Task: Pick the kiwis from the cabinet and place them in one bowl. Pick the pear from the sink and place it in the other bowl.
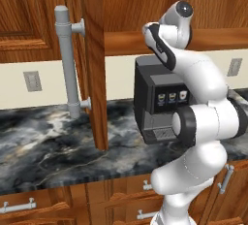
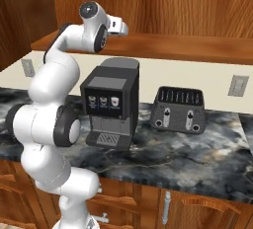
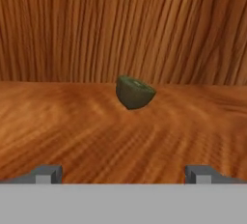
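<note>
**Count of items visible in the kitchen scene**

From my place in the kitchen I count one kiwi [image 3: 134, 92], seen through the hand view on a wooden shelf. I count one open cabinet door [image 1: 94, 64] bearing one long grey bar handle [image 1: 68, 61]. On the counter I count one coffee machine [image 2: 111, 107] and one toaster [image 2: 179, 108]. I count two wall outlets, one at the left [image 1: 33, 81] and one at the right [image 2: 238, 85]. Below the counter I count three small silver drawer handles in the left base view, one of them [image 1: 18, 206] at the far left, plus one upright door handle [image 2: 166, 207].
</note>
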